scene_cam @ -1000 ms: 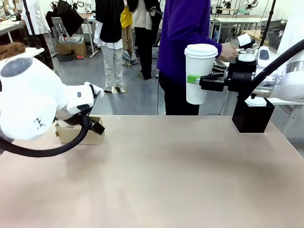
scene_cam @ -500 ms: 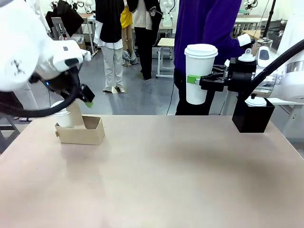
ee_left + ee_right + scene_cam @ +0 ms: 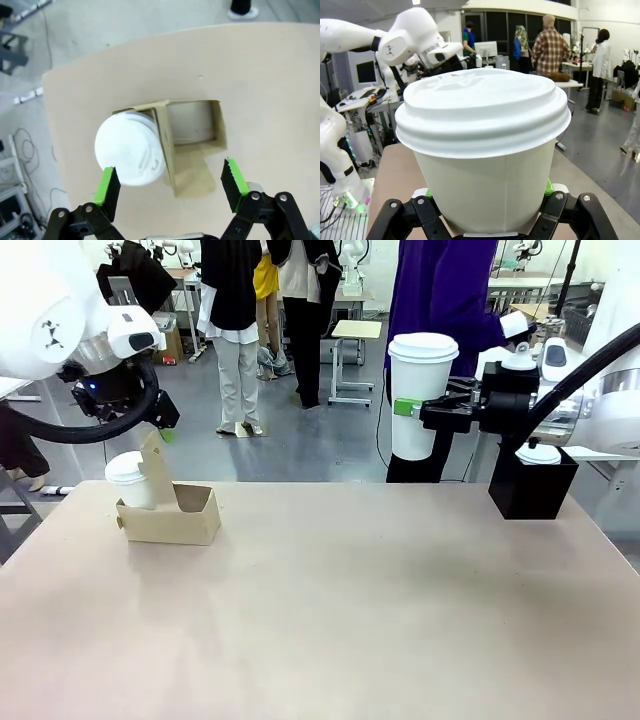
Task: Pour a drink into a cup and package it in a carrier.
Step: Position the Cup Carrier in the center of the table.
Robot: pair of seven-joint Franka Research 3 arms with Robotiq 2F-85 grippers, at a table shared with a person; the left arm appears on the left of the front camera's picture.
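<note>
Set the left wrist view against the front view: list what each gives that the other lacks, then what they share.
Left wrist view: a look down into the brown cardboard carrier, its second slot empty, between the open left claw's green pads. Front view: the right claw holding the tall white paper cup in the air, and the black box at far right. Shared: the carrier on the tan table, with a shorter lidded white cup in one slot.
</note>
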